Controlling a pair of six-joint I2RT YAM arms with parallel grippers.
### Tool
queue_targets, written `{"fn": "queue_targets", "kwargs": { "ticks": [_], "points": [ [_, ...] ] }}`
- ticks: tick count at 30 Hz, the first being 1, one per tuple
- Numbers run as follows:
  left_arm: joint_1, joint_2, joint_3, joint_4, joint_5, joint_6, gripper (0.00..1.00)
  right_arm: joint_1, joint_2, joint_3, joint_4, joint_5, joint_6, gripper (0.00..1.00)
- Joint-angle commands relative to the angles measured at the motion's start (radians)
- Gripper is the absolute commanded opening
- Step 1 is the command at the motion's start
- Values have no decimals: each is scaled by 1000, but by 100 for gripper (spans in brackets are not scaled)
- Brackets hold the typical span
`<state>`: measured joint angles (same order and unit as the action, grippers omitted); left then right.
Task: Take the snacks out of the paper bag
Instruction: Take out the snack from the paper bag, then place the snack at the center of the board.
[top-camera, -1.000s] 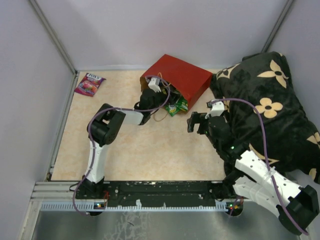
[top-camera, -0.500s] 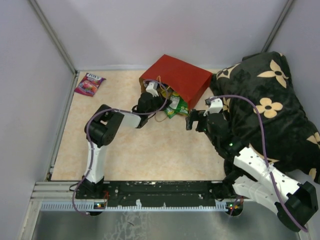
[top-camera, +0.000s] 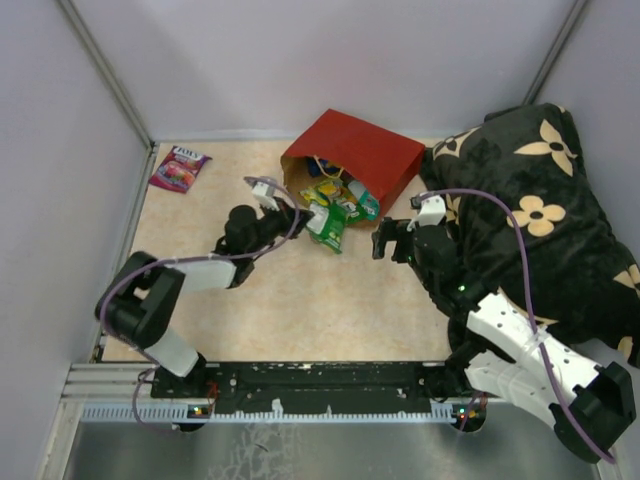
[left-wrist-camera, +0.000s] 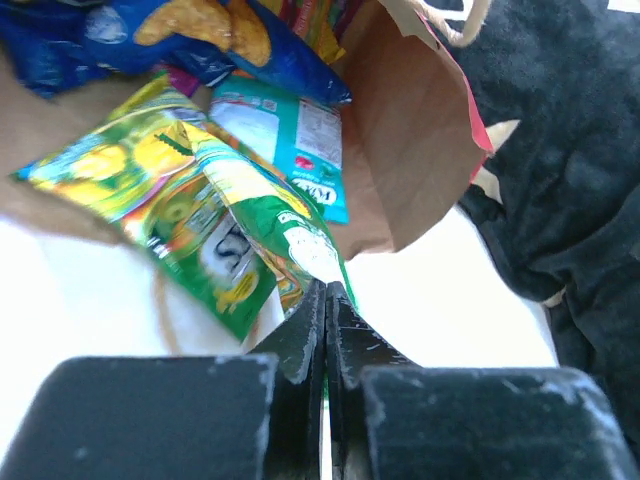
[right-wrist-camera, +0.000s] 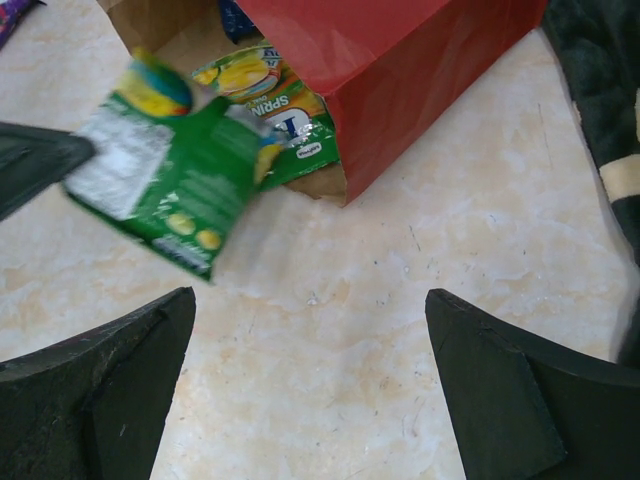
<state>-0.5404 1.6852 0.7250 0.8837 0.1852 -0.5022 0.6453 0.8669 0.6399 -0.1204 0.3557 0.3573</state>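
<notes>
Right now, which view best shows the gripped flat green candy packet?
Left wrist: the flat green candy packet is close, sharp, corner in the shut left gripper. Right wrist blurs it; top external shows it small.

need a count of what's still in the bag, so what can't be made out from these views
Top view: the upper wall of the red paper bag hides its depth, so the snacks inside cannot be counted.
Left wrist: the blue chip bag is cut off by the top edge.
Right wrist: the green packet is motion-blurred, print unreadable.
Top view: the purple packet lying apart is too small to read.
</notes>
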Motion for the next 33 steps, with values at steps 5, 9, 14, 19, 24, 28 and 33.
{"fn": "queue_targets", "kwargs": {
  "ticks": [5, 9, 14, 19, 24, 28, 33],
  "points": [
    [181, -615, -269, -378, -185, 131, 0, 0, -15, 27, 47, 51, -56, 99],
    [205, -852, -240, -664, -645, 196, 0, -1, 25, 17, 93, 10, -49, 99],
    [206, -811, -283, -390, -750, 489, 0, 2, 92, 23, 143, -77, 1, 99],
    [169, -435, 87, -733, -707, 776, 0, 2, 98, -2, 155, -105, 38, 99],
    [123, -77, 426, -1129, -772, 918, 0, 1, 72, -23, 145, -105, 49, 99],
    [99, -52, 402, -1052, -724, 1073, 0, 1, 61, -42, 147, -102, 53, 99],
    [82, -96, 272, -950, -689, 1320, 0, 2, 69, -51, 153, -98, 48, 99]
  ]
}}
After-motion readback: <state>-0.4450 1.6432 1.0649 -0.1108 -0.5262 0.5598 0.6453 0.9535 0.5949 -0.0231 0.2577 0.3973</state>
